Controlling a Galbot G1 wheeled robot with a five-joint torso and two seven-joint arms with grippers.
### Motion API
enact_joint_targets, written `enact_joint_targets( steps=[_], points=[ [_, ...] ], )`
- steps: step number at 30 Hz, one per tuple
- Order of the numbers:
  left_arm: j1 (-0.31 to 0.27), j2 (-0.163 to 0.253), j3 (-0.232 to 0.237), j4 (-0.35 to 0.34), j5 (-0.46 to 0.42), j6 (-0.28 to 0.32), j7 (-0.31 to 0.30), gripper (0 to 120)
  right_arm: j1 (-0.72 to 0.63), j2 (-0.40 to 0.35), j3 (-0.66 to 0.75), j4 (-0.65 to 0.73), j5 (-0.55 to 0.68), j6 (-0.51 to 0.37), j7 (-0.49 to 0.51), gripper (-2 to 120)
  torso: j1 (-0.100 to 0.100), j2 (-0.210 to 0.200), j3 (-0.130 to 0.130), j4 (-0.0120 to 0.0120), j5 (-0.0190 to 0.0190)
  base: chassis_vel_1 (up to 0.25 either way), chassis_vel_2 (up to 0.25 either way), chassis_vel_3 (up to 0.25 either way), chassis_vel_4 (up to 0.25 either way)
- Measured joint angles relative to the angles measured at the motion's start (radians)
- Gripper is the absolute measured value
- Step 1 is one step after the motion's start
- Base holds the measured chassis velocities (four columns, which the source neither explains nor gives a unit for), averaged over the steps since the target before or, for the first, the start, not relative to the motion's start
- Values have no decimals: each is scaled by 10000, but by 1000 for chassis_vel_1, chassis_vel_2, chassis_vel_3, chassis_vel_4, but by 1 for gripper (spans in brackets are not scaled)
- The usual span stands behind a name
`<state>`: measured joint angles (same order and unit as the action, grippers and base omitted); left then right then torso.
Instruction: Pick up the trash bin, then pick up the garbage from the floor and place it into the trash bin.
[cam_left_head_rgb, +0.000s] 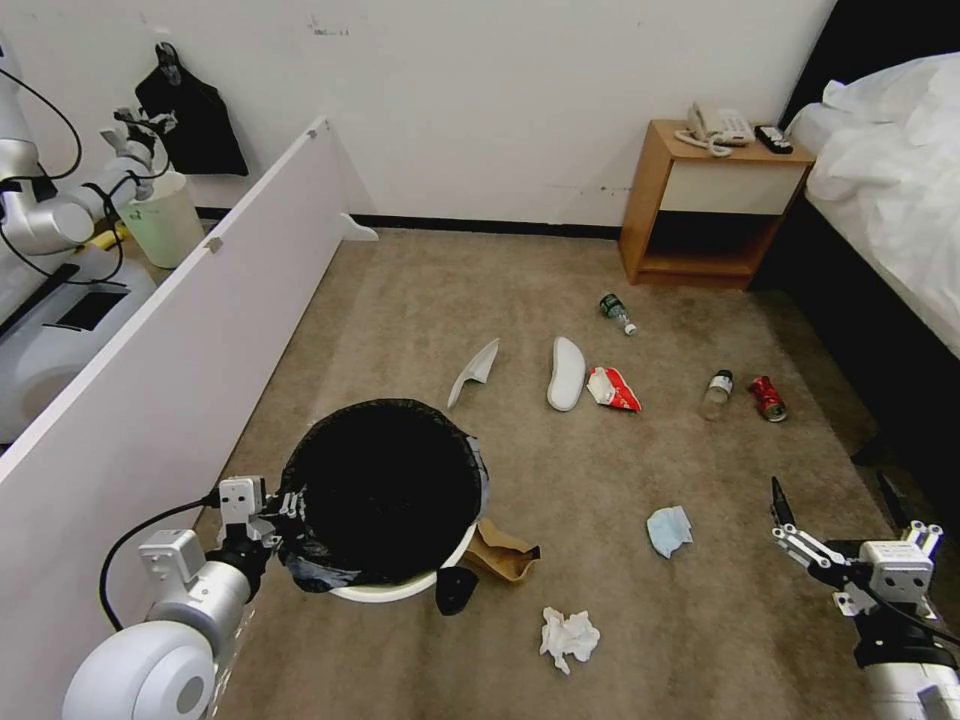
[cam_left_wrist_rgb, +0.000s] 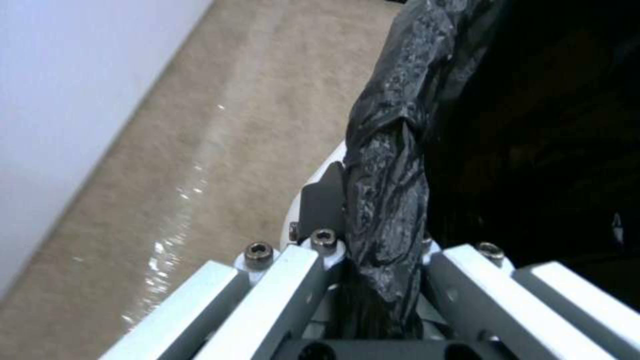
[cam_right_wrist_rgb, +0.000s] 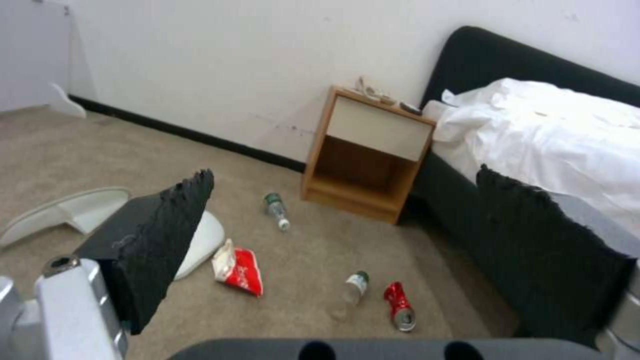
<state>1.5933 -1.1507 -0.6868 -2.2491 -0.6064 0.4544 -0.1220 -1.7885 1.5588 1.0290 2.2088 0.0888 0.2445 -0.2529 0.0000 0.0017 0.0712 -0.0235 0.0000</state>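
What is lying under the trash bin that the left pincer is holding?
A brown cardboard scrap pokes out from below the trash bin, which the left pincer grips at its bag-covered rim. A small black object shows beside it. The floor directly beneath is covered by the bin.

Left hand (cam_left_head_rgb: 272, 520) clamped low at left; right hand (cam_left_head_rgb: 838, 508) spread wide, hovering at right

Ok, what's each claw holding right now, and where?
Left claw grips the trash bin by its bag-covered rim. Right claw is open, holding nothing.
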Motion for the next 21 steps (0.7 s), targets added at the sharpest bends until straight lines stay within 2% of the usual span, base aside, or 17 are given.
enact_joint_targets(
  steps=[3,4,10,12,13,16,17,19,20,21],
  points=[
    [-9,35,-40,57,170,-21,0,2,-39,-110,-35,-20,-14,-10,-9,100,0,1,0,-1,-1,0,0,0,0],
    [-46,102,-113,105,224,-38,-51,2,-112,-405,-125,-82,-47,-41,-40,100,0,1,0,0,0,0,0,0,0],
    [-95,206,-235,156,40,-69,-154,2,-229,-989,-343,-155,-68,-202,0,100,0,0,0,-1,0,0,0,0,0],
    [-101,293,-310,261,-143,-120,-125,2,-411,-1550,-590,-154,68,-580,216,100,0,1,-1,-1,0,0,0,0,0],
    [-101,293,-310,261,-143,-120,-125,2,-411,-1550,-590,-154,68,-580,216,100,0,1,-1,-1,0,0,0,0,0],
    [-140,280,-329,503,-203,-171,-255,2,-594,-2465,-1079,-218,629,-1174,675,100,0,0,0,-1,-1,0,0,0,0],
    [-140,280,-329,503,-203,-171,-255,2,-594,-2465,-1079,-218,629,-1174,675,100,0,0,0,-1,-1,0,0,0,0],
    [-160,258,-333,646,-242,-210,-275,2,-630,-3088,-1479,-333,1147,-1689,1150,100,0,1,0,0,1,0,0,0,0],
    [-160,258,-333,646,-242,-210,-275,2,-630,-3088,-1479,-333,1147,-1689,1150,100,0,1,0,0,1,0,0,0,0],
    [-212,272,-313,772,-320,-246,-257,2,-633,-3729,-1880,-388,1828,-2166,1726,100,0,1,0,0,2,0,0,0,0]
  ],
)
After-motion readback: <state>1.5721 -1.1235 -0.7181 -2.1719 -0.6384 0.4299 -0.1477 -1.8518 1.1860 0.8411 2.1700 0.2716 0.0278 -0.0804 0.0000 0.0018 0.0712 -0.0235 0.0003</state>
